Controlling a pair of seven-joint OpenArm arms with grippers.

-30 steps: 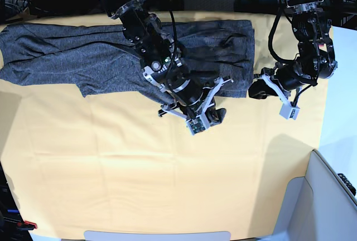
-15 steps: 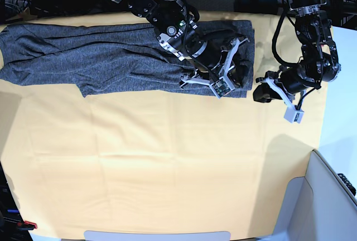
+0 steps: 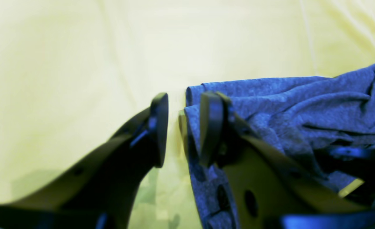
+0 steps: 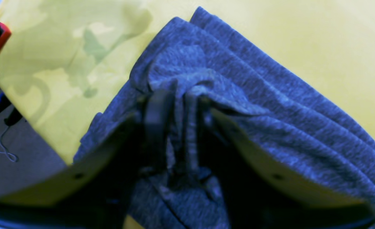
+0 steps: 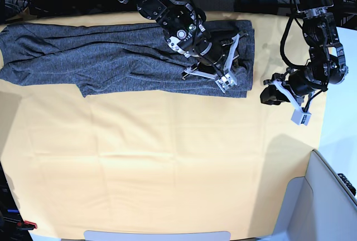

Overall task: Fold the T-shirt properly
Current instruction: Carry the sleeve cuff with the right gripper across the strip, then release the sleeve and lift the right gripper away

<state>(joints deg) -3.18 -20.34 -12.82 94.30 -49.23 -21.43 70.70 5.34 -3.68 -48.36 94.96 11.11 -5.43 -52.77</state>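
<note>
- T-shirt (image 5: 111, 57) lies as a long grey band along the far edge of the counter, on the yellow cloth (image 5: 156, 163). Its free end runs to the far left corner; its bunched, layered end sits toward the far right.
- Right claw (image 4: 178, 127) is over that bunched end. In the right wrist view a ridge of fabric stands between its jaws, which sit narrow around it; I cannot tell whether they pinch it or merely bracket it.
- Left claw (image 3: 179, 127) is at the shirt's right-hand edge, jaws parted and nothing between them; one jaw lies over the grey hem, the other over bare yellow cloth.
- Judgement: the step in hand reads as setting down and releasing the folded end, with the long left portion not yet folded.
- To do it well: free the right claw fully before lifting, straight up, so the ridge does not drag the layers askew.
- Keep the left claw clear of the hem when moving away.
- Risk: thin knit clings and wrinkles; the yellow cloth may lift too.
</note>
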